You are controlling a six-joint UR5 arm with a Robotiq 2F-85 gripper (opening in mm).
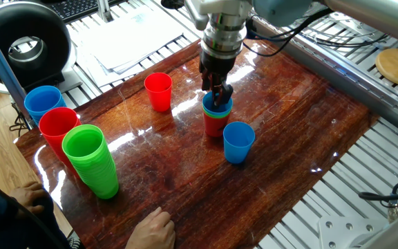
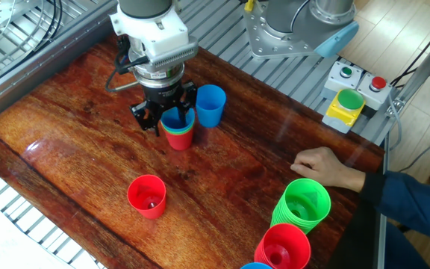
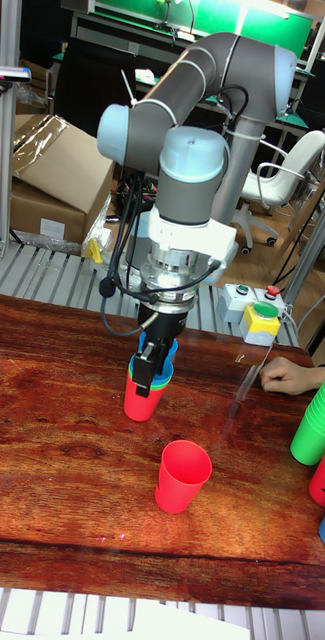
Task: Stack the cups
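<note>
Here, arm upright, gripper (image 2: 166,118) pointing straight down, spread astride the nested cup stack's (image 2: 179,133) blue rim

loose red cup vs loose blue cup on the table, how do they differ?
Color: the loose red cup is red, the loose blue cup blue. Position: the blue one stands close beside the three-cup stack under the gripper; the red one stands well apart from it. Both are upright, open end up, alike in size and taper.
</note>
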